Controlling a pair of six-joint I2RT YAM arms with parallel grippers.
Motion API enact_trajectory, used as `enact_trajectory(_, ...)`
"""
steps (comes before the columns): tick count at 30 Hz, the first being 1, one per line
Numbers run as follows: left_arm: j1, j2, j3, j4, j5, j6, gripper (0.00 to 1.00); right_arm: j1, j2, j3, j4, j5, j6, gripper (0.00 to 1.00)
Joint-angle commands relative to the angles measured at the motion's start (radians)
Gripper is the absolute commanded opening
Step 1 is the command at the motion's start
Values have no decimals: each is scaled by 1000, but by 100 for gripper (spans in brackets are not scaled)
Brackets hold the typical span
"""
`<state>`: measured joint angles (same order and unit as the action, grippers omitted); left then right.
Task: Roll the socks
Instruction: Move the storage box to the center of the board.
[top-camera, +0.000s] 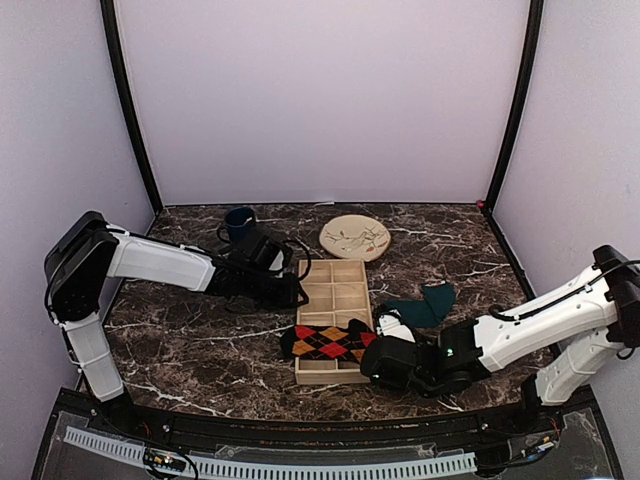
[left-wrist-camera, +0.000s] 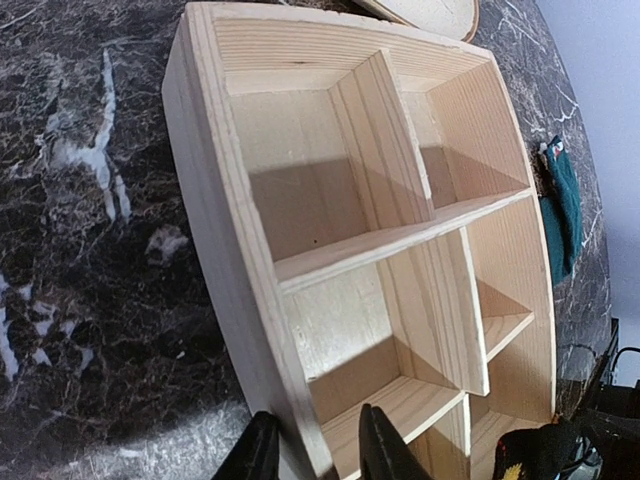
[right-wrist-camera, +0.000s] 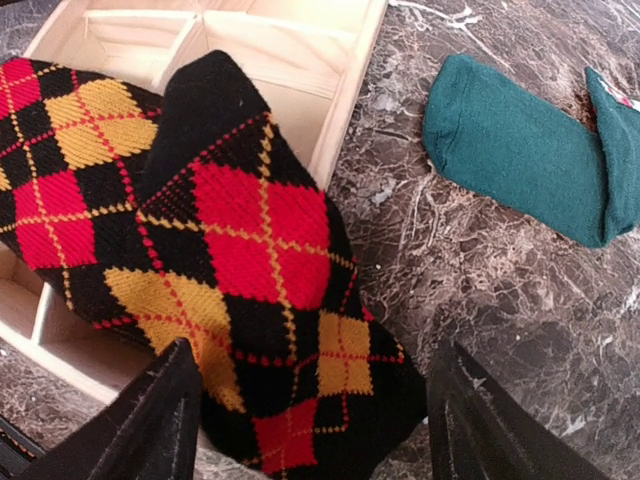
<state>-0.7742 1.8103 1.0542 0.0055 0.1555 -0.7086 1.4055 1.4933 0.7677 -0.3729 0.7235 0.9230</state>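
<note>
The black argyle socks (top-camera: 330, 342) lie across the near end of a wooden divided box (top-camera: 335, 290), their right end hanging over the box's edge onto the table. In the right wrist view the argyle socks (right-wrist-camera: 240, 240) fill the middle. My right gripper (right-wrist-camera: 320, 430) is open wide, one finger on each side of their near end; it also shows in the top view (top-camera: 375, 362). The teal-green socks (top-camera: 425, 305) lie flat on the table right of the box, apart from both grippers (right-wrist-camera: 510, 150). My left gripper (left-wrist-camera: 315, 445) straddles the box's left wall (left-wrist-camera: 250, 290), slightly open, with a gap on the inner side (top-camera: 292, 292).
A dark blue mug (top-camera: 238, 222) stands at the back left, behind my left arm. A round patterned plate (top-camera: 354, 237) lies behind the box. The table is dark marble with white walls on three sides. The box's far compartments (left-wrist-camera: 400, 240) hold nothing.
</note>
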Motion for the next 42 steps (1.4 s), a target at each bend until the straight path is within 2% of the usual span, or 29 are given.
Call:
enact_trajectory(1, 4, 21, 40, 6, 14, 19, 29, -30, -11, -27, 63, -39, -6, 67)
enact_trajectory(4, 4, 32, 47, 1, 10, 23, 23, -43, -8, -33, 85, -57, -14, 58)
enact_trajectory(7, 4, 37, 53, -4, 4, 26, 18, -50, -11, -34, 98, -66, -20, 43)
enact_trajectory(12, 4, 42, 69, -21, -14, 37, 8, -52, -25, -23, 93, -58, -27, 35)
enact_trajectory(15, 4, 46, 81, -38, -26, 47, 5, -52, -37, -12, 81, -52, -30, 28)
enact_trajectory(20, 4, 49, 100, -58, -42, 62, 0, -53, -54, -2, 64, -39, -33, 26)
enact_trajectory(33, 4, 25, 134, -134, -125, 114, 0, -52, -76, -4, 61, -22, -38, 25)
enact_trajectory(35, 4, 21, 135, -143, -134, 120, 0, -53, -77, -8, 92, -49, -63, 30)
enact_trajectory(40, 4, 14, 139, -158, -155, 130, 0, -30, -61, -26, 155, -143, -130, 60)
enact_trajectory(42, 4, 12, 142, -165, -160, 134, 0, -5, -56, -24, 151, -146, -135, 69)
